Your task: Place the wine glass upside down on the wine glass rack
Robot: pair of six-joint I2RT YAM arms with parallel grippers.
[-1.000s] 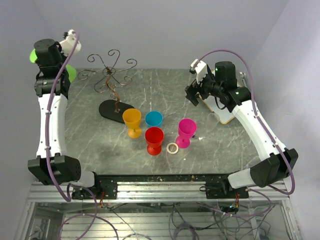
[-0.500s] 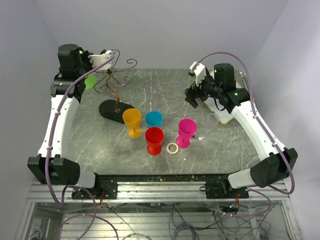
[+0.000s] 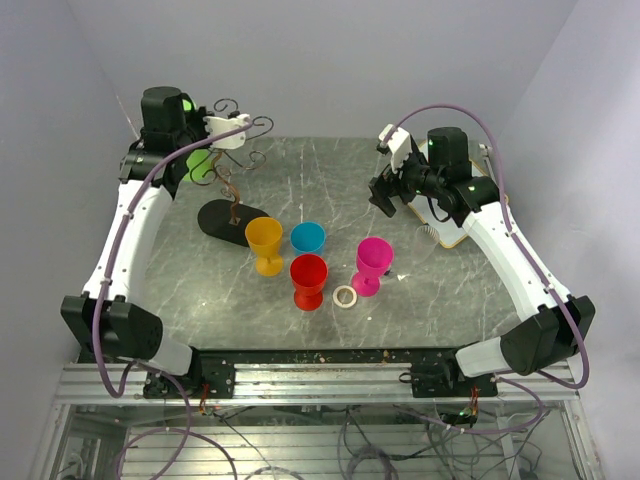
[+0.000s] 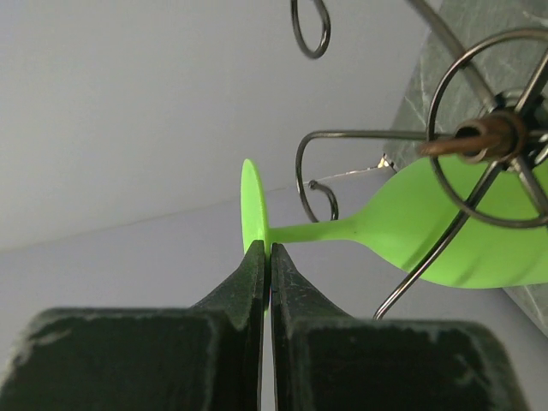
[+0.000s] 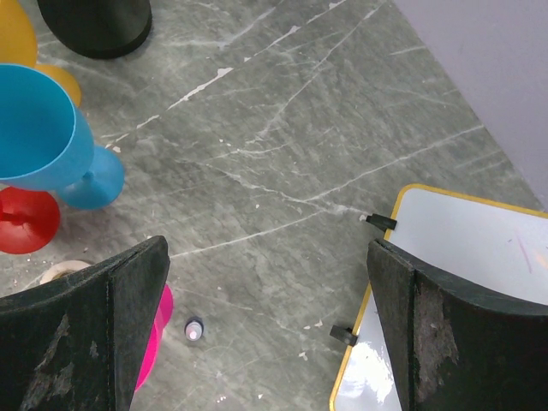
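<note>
My left gripper is shut on the round foot of a green wine glass, which it holds on its side among the rack's wire arms. The glass shows as a green patch under the left wrist in the top view. The wine glass rack is a dark wire tree with curled arms and a black oval base at the table's back left. One wire ring crosses in front of the green bowl. My right gripper is open and empty above the table at the right.
An orange glass, a blue glass, a red glass and a pink glass stand mid-table. A small pale ring lies by the pink glass. A yellow-edged white board lies at the right.
My left arm has swung right from the table's left edge, carrying the green glass in to the rack's arms. The right gripper has shifted only slightly.
</note>
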